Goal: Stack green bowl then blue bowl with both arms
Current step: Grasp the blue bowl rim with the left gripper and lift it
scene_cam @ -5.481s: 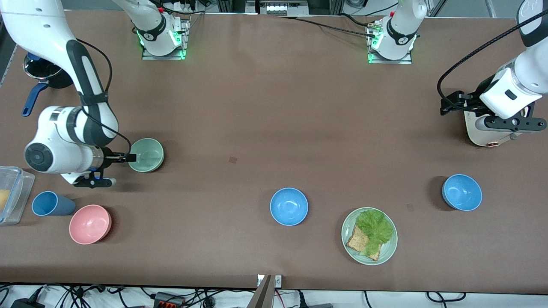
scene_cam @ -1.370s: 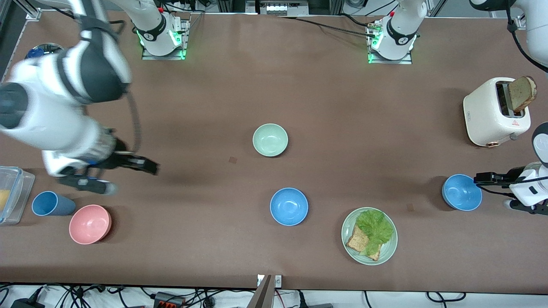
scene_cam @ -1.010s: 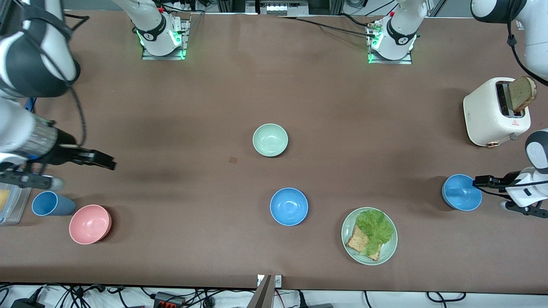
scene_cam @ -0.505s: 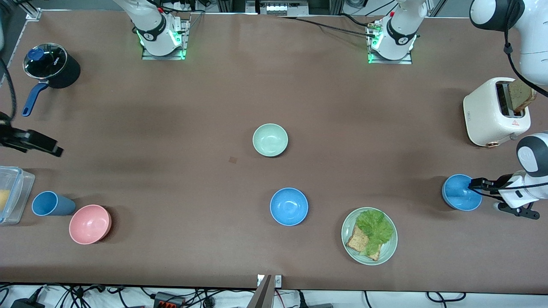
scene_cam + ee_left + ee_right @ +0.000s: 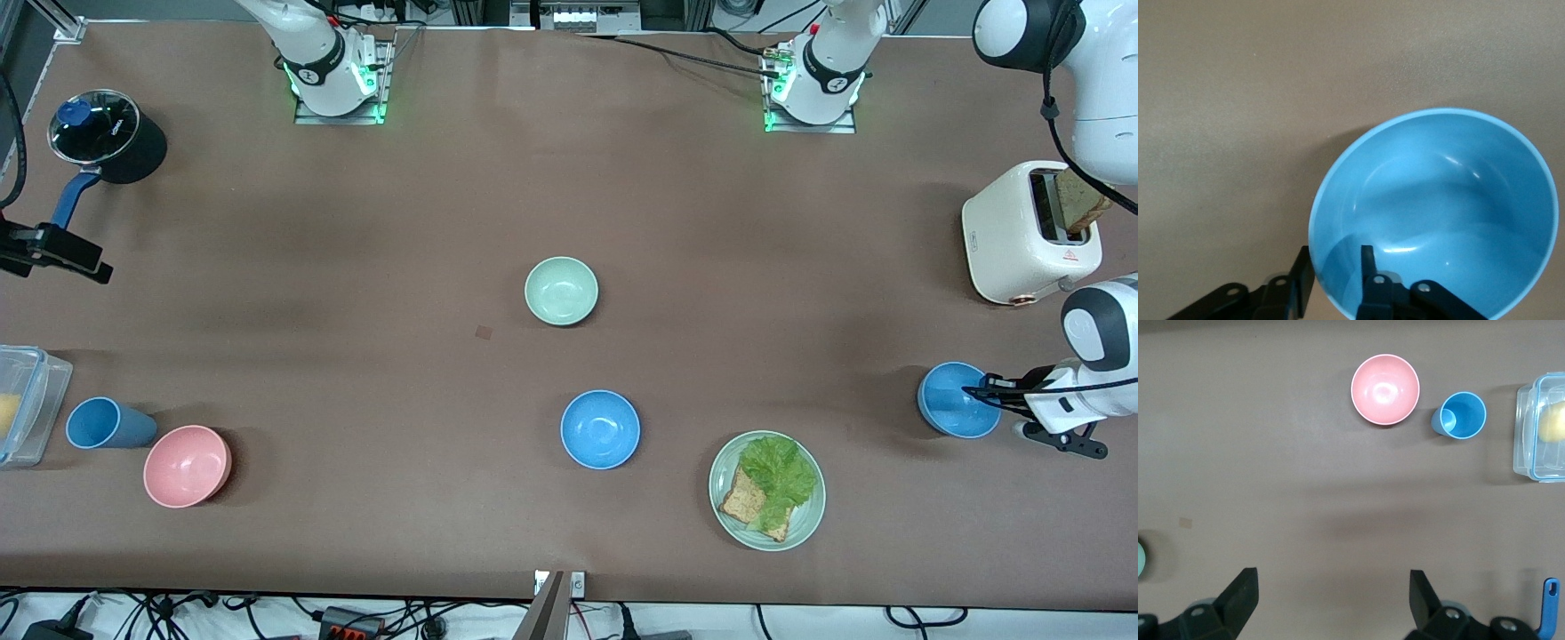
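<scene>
The green bowl [image 5: 561, 291] stands alone at the middle of the table. One blue bowl [image 5: 600, 429] stands nearer the front camera than it. A second blue bowl [image 5: 958, 400] stands at the left arm's end. My left gripper [image 5: 978, 391] is at that bowl's rim. In the left wrist view the gripper [image 5: 1335, 257] has one finger inside the blue bowl [image 5: 1438, 213] and one outside, closing on its wall. The bowl rests on the table. My right gripper [image 5: 93, 267] hangs open and empty over the right arm's end, also shown in the right wrist view [image 5: 1331, 583].
A black pot [image 5: 107, 138], clear container [image 5: 27, 404], blue cup [image 5: 105, 423] and pink bowl [image 5: 187, 465] are at the right arm's end. A green plate [image 5: 805, 524] with lettuce and bread and a toaster [image 5: 1013, 236] are toward the left arm's end.
The green bowl went from the right arm's end to the table's middle. My right gripper let it go and drew back. My left gripper came down onto the second blue bowl's rim and is closing.
</scene>
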